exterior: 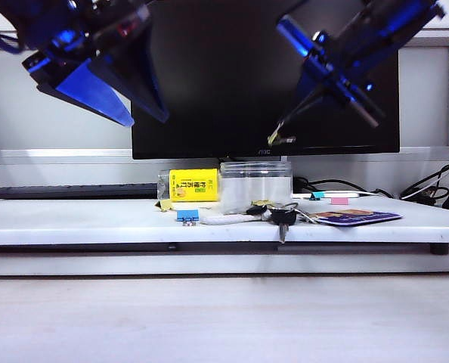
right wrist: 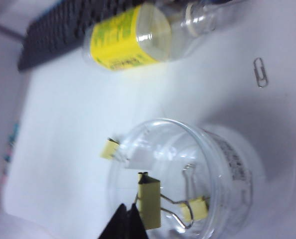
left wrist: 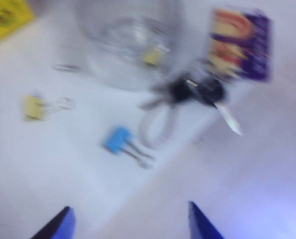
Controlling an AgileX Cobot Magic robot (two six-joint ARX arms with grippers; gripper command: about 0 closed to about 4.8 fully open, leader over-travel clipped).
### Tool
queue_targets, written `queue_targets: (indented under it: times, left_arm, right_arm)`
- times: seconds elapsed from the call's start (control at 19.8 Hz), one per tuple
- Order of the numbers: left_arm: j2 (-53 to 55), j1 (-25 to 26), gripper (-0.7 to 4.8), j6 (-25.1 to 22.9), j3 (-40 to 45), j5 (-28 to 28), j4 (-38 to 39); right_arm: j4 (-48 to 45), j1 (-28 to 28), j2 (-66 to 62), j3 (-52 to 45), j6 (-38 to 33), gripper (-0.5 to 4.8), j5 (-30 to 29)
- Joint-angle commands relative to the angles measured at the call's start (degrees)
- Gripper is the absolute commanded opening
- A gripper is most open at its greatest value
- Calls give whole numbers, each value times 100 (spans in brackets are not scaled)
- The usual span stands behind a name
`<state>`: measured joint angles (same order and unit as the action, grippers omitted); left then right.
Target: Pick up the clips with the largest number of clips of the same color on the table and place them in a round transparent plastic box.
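I see my right gripper (right wrist: 130, 219) pressed together on a pale-yellow clip (right wrist: 149, 203), hanging above the round transparent plastic box (right wrist: 222, 149); a second yellow clip (right wrist: 199, 208) lies inside it. My left gripper (left wrist: 128, 224) is spread, holding nothing, high at ten o'clock. On the white surface (exterior: 96, 219), a blue binder clip (exterior: 187, 215) sits nearest, keys (exterior: 281, 215) at its three o'clock, the box behind, and another yellow clip (left wrist: 33, 107) apart from them.
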<state>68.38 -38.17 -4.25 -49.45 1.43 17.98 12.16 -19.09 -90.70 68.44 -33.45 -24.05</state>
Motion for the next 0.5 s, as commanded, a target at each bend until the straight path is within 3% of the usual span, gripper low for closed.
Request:
queue_targets:
  times: [0.05,0.35,0.4,0.5]
  left_arm:
    - [-9,186,305,22,-31,-22,-361]
    - [-9,730,305,17,-63,33,-396]
    - [15,844,310,22,-90,297,-494]
    - [85,848,310,17,-94,382,-684]
  right_arm:
    - [-138,-61,-212,13,363,-2,-22]
    - [-275,-199,-470,15,977,1,-155]
    - [-350,-199,-470,15,979,68,-162]
    - [-391,-199,-470,17,994,86,-164]
